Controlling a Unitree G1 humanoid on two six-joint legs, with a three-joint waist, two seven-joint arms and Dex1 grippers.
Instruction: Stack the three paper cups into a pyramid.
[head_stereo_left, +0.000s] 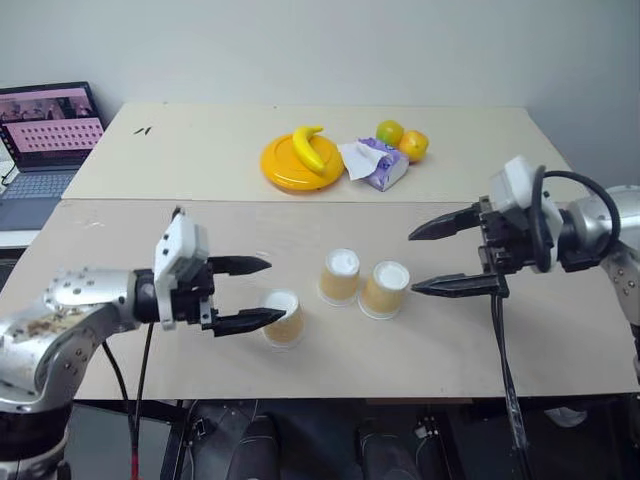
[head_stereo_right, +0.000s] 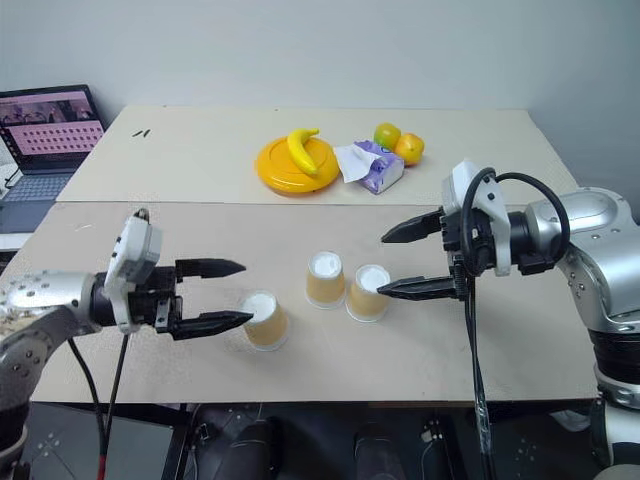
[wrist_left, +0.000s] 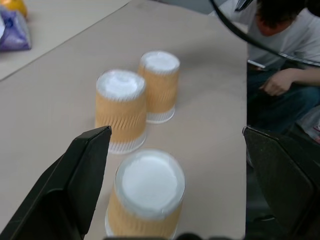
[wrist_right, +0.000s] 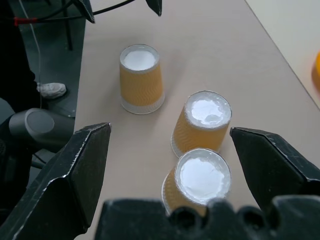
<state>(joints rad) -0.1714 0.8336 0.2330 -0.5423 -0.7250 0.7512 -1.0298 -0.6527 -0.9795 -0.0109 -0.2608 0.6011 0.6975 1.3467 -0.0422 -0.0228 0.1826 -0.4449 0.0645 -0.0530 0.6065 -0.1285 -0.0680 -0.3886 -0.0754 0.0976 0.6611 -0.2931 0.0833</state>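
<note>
Three cups stand upside down, white bases up, on the front part of the desk (head_stereo_left: 450, 340), none stacked. The left cup (head_stereo_left: 283, 317) stands apart from the other two; the middle cup (head_stereo_left: 340, 275) and right cup (head_stereo_left: 385, 289) stand just beside each other.

The left pincer (head_stereo_left: 262, 292) is wide open and empty, its fingers pointing toward the left cup, the lower fingertip close by its rim. The right pincer (head_stereo_left: 428, 260) is also wide open and empty, pointing in at the right cup, its lower finger level with it.

Farther back the eye views show a yellow plate (head_stereo_left: 290, 165) with a banana (head_stereo_left: 310, 148) on it, a tissue pack (head_stereo_left: 378, 165) beside it, two fruits (head_stereo_left: 403, 139) just behind that, and a laptop (head_stereo_left: 45, 140) at the far left.

The left wrist view shows the three cups in a line between its fingers, and a seated person (wrist_left: 282, 65) past the desk's edge. The right wrist view looks down on the cup bases, the two paired cups nearest, with the left pincer's fingertips (wrist_right: 155, 6) beyond the lone cup.
</note>
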